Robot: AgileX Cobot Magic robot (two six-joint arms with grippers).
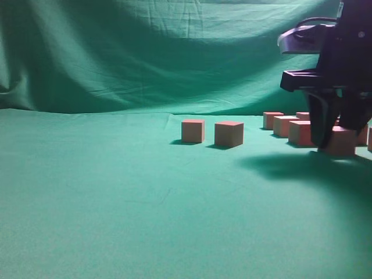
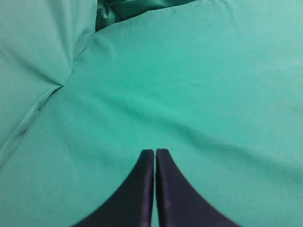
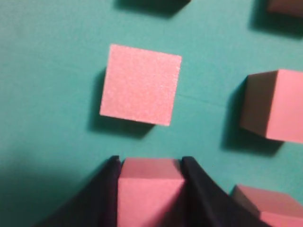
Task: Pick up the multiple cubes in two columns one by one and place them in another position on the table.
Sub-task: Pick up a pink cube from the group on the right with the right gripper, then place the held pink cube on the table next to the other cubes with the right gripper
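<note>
My right gripper (image 3: 150, 163) has its two black fingers pressed against both sides of a pinkish-red cube (image 3: 150, 189). In the exterior view this cube (image 1: 342, 144) still rests on the table (image 1: 116, 203) at the far right, under the right gripper (image 1: 336, 136). Another cube (image 3: 140, 84) lies just ahead of the held one, with one more (image 3: 277, 105) to its right. Two cubes (image 1: 193, 131) (image 1: 229, 133) stand apart near the middle of the table. My left gripper (image 2: 155, 151) is shut and empty above bare cloth.
Several more cubes (image 1: 285, 125) sit in rows at the right, close around the right gripper. A wrinkled green backdrop (image 1: 145, 52) hangs behind the table. The cloth folds up at the left of the left wrist view (image 2: 42, 56).
</note>
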